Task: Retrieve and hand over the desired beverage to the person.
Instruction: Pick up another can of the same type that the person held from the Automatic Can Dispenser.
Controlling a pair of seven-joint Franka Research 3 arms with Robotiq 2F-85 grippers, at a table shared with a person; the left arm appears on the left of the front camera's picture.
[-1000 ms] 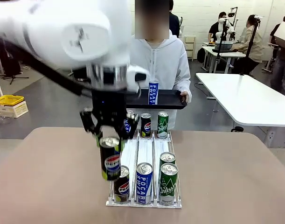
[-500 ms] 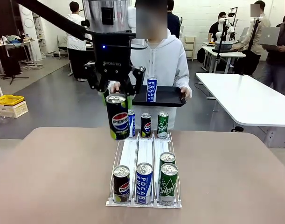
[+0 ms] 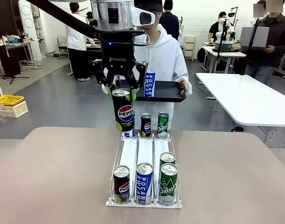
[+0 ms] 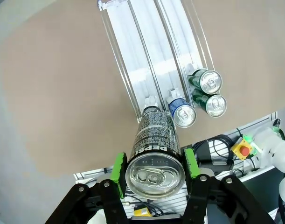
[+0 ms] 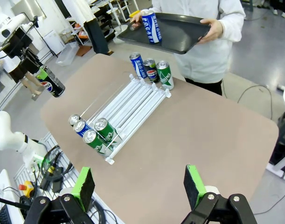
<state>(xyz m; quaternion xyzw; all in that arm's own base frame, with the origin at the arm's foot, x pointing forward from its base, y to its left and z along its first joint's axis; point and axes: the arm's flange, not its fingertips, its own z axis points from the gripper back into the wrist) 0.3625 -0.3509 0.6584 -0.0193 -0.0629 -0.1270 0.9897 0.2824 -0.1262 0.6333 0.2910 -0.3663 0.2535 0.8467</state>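
Note:
My left gripper (image 3: 122, 93) is shut on a black Pepsi can (image 3: 124, 110) and holds it upright in the air, above the near end of the can rack (image 3: 144, 151). In the left wrist view the green pads (image 4: 119, 167) clamp the Pepsi can (image 4: 154, 151) just under its top. The person (image 3: 166, 53) in a white hooded jacket stands at the far side holding a black tray (image 3: 168, 91) with a blue Pocari Sweat can (image 3: 150, 84) on it. High over the near table edge, my right gripper (image 5: 139, 186) stands open with nothing between its fingers.
The clear rack holds a Pepsi can (image 3: 121, 184), a Pocari can (image 3: 144, 183) and two green cans (image 3: 168, 183) at its near end, and three cans (image 3: 154, 125) at its far end. Bare brown table (image 3: 53, 172) lies on both sides. A white table (image 3: 249, 100) stands at the right.
The left gripper has carried the Pepsi can up from beside the rack's near end and away toward the person's tray. The tray and rack cans stay put.

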